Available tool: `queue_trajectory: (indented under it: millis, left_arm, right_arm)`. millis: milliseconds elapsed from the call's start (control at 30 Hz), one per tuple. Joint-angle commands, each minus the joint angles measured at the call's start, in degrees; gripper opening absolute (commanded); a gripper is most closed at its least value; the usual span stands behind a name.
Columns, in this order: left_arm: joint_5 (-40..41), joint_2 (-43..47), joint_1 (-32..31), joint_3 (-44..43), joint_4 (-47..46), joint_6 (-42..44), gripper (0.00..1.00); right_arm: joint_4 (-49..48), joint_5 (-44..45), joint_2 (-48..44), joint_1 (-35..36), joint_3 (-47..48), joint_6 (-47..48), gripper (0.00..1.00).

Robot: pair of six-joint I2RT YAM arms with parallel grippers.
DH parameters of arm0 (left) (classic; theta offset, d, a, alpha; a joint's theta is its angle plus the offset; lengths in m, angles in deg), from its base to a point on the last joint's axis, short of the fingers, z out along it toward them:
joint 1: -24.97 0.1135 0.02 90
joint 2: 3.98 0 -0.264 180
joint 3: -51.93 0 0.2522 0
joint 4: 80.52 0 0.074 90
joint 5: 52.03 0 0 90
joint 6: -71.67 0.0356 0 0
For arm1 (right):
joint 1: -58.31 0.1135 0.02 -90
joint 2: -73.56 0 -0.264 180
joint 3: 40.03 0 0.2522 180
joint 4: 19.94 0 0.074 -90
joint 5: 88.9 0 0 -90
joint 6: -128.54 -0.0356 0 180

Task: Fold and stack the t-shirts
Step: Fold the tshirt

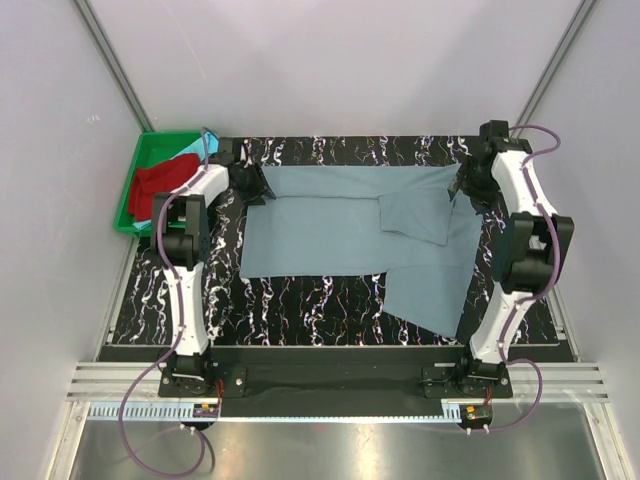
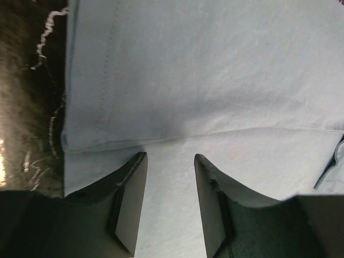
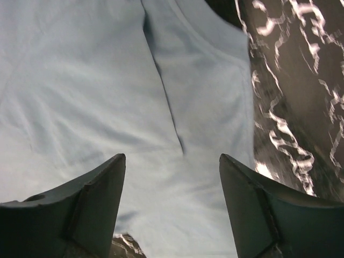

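The grey-blue t-shirt (image 1: 330, 225) is lying spread across the middle of the frame on the black marbled table (image 1: 300, 300), one sleeve folded inward at right and a flap trailing toward the lower right. The left gripper (image 2: 171, 158) is hovering at its upper left corner, fingers standing apart over flat cloth and pinching nothing. The right gripper (image 3: 172, 158) is sitting at the upper right edge, fingers spread wide above a seam. The red t-shirt (image 1: 160, 182) is lying crumpled in the green tray (image 1: 160, 140) at upper left, the left arm partly covering it.
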Motion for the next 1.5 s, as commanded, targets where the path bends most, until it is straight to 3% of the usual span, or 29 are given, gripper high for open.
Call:
queue_trajectory:
  millis: [0,100,133,167,300,433,600,733,1067,1200,1467]
  left_arm:
    - [-1.2,3.3,0.1,-1.9,2.0,2.7,0.46]
    - [0.0,9.5,-1.1,3.4,2.2,1.3,0.47]
    - [0.3,14.3,-1.4,7.3,2.1,0.9,0.47]
    - [0.5,16.8,-2.1,9.4,2.1,0.0,0.48]
    - [1.9,30.1,-4.0,21.0,2.2,-1.3,0.49]
    - [6.8,47.0,-5.5,37.8,2.6,-5.0,0.50]
    - [18.9,62.4,-5.6,52.3,5.8,-13.3,0.52]
    - [19.2,64.2,-4.7,56.7,6.3,-21.4,0.52]
    - [24.8,62.5,-2.0,64.8,2.1,-41.7,0.46]
    - [22.5,59.5,-1.3,66.5,-3.9,-43.9,0.48]
    - [23.0,53.6,-1.3,66.0,-6.8,-44.8,0.46]
  right_arm:
    - [0.0,0.0,-9.9,-0.5,-3.6,1.5,0.79]
    - [0.0,-2.4,-13.9,-0.9,-8.0,0.8,0.85]
    - [0.0,-3.0,-14.9,-1.0,-9.1,0.7,0.89]
    - [0.1,-4.2,-16.5,-1.0,-11.2,0.1,0.99]
    - [-0.3,-10.8,-20.3,-1.0,-17.3,-0.8,1.00]
    - [-2.8,-14.2,-25.0,-1.0,-24.6,-2.7,1.00]
    - [-4.1,-21.1,-30.7,-0.8,-32.3,-4.1,1.00]
    - [-3.8,-22.4,-40.1,-0.7,-36.3,-4.7,1.00]
    - [-2.5,-26.2,-50.9,1.1,-44.1,-5.6,0.96]
    - [-1.8,-25.8,-51.5,2.8,-43.9,-5.1,0.96]
    - [-1.3,-24.6,-52.0,5.4,-43.8,-3.6,0.95]
